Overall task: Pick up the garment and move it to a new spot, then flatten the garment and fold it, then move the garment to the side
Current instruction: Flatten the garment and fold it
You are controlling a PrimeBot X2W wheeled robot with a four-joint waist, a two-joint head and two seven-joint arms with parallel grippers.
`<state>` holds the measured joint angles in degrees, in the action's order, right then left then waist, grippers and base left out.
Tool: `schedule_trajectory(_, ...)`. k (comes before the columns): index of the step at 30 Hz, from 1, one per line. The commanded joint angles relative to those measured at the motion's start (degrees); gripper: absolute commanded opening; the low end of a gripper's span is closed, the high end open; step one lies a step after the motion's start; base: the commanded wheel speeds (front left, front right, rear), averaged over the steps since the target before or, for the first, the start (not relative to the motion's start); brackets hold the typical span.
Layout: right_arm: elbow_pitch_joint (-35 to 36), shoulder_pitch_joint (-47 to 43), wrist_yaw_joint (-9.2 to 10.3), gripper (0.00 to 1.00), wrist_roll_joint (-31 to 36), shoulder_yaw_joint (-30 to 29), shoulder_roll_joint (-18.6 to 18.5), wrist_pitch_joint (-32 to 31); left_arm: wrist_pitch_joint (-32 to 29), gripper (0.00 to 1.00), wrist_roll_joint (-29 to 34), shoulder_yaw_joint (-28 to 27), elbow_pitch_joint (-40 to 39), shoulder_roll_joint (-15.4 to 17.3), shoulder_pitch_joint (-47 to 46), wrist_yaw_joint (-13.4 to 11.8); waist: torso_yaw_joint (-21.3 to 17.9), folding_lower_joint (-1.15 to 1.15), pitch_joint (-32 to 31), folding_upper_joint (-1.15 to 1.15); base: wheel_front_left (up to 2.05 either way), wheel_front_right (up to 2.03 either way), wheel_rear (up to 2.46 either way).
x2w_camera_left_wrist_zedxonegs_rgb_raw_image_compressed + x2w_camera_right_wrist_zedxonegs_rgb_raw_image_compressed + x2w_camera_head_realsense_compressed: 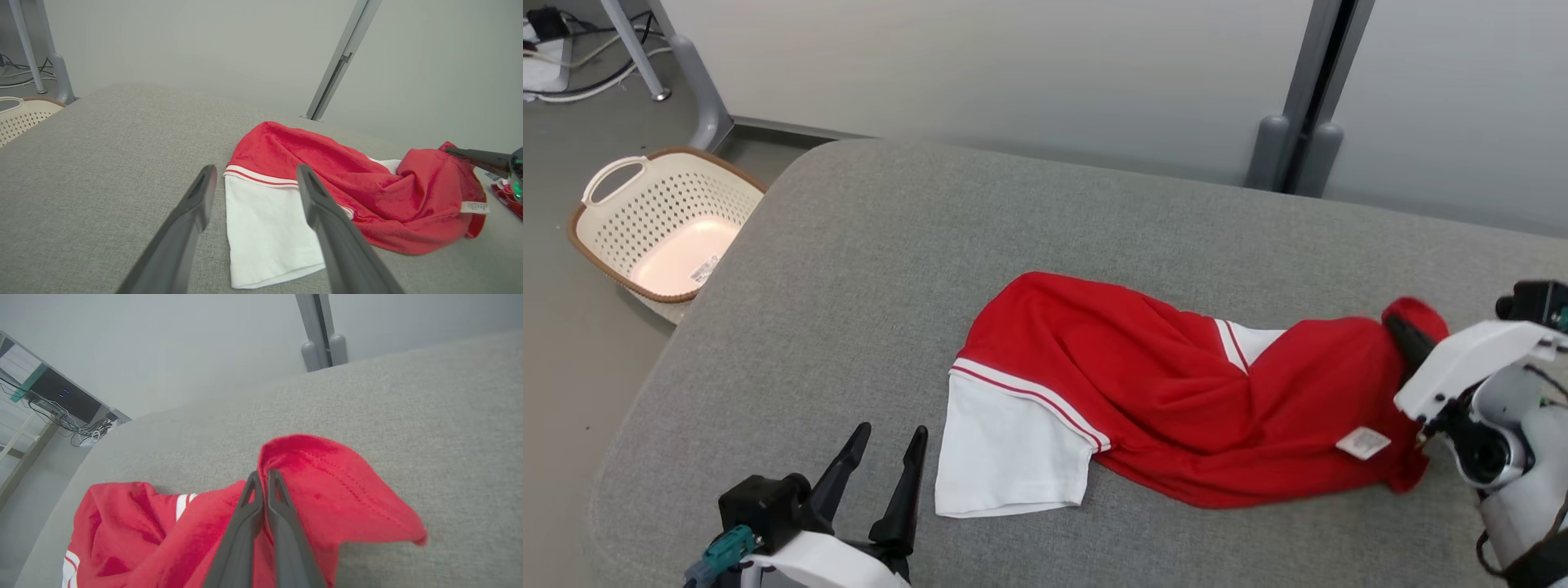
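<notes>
The garment (1176,392) is a red shirt with white sleeves and red-white trim, lying crumpled across the middle of the grey padded table (866,261). Its white sleeve (1005,449) lies flat at the left end. My right gripper (1401,331) is shut on a raised fold at the shirt's right end; in the right wrist view the two fingers (263,477) pinch the red cloth (327,477) between them. Near the front edge, my left gripper (890,437) stands open just left of the white sleeve (265,228), holding nothing, its gap (255,173) wide in the left wrist view.
A cream perforated laundry basket (662,220) stands on the floor off the table's left edge. A grey wall panel with a post (1298,122) runs behind the table. Bare grey surface lies to the left of and beyond the shirt.
</notes>
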<state>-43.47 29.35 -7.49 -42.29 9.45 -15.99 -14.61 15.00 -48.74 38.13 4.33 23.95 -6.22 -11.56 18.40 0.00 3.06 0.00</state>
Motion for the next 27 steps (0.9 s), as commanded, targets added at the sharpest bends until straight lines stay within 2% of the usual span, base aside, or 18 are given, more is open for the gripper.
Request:
schedule_trajectory(1, -0.5, 1.9, 0.0, 0.0, 0.1, -0.1, -1.0, 0.5, 0.2, 1.0, 0.7, -0.3, 0.4, -0.5, -1.2, 0.5, 0.8, 0.0, 2.1, 0.0, 0.0, 0.0, 0.0)
schedule_trajectory(8, -5.2, 7.4, 0.0, 0.0, 0.7, 1.8, -3.0, 2.2, 0.2, 1.0, 1.9, -0.2, 2.5, -2.5, -2.5, 2.4, 1.7, 0.0, 3.9, 0.0, 0.0, 0.0, 0.0)
schedule_trajectory(9, -6.1, 7.5, 0.0, 0.22, 0.8, 2.2, -3.0, 2.7, 0.2, 1.0, 2.0, -0.2, 3.0, -2.8, -2.5, 2.5, 1.6, 0.0, 3.7, 0.0, 0.0, 0.0, 0.0)
schedule_trajectory(10, -7.0, 7.5, 0.0, 0.85, 0.4, 2.5, -2.8, 3.1, 0.2, 1.0, 2.0, -0.2, 3.3, -3.1, -2.4, 2.7, 1.4, 0.0, 3.3, 0.0, 0.0, 0.0, 0.0)
schedule_trajectory(11, -7.5, 7.2, 0.0, 1.0, -0.1, 2.8, -2.4, 3.8, 0.2, 1.0, 2.0, -0.2, 3.7, -3.4, -2.3, 2.9, 1.2, 0.0, 2.9, 0.0, 0.0, 0.0, 0.0)
schedule_trajectory(16, -7.4, 3.3, 0.0, 1.0, -1.8, 4.6, -1.3, 8.5, 0.2, 1.0, 2.3, -0.9, 4.6, -3.9, -1.1, 3.3, -1.0, 0.0, -0.3, 0.0, 0.0, 0.0, 0.0)
schedule_trajectory(21, -3.1, -2.8, 0.0, 1.0, -3.7, 6.7, -1.4, 13.1, 0.2, 1.0, 2.6, -1.7, 4.1, -3.9, 0.8, 2.5, -3.9, 0.0, -3.1, 0.0, 0.0, 0.0, 0.0)
schedule_trajectory(27, 3.6, -10.7, 0.0, 1.0, -6.0, 9.2, -1.8, 15.1, 0.2, 1.0, 2.9, -2.1, 3.3, -4.0, 2.5, 2.3, -6.0, 0.0, -4.2, 0.0, 0.0, 0.0, 0.0)
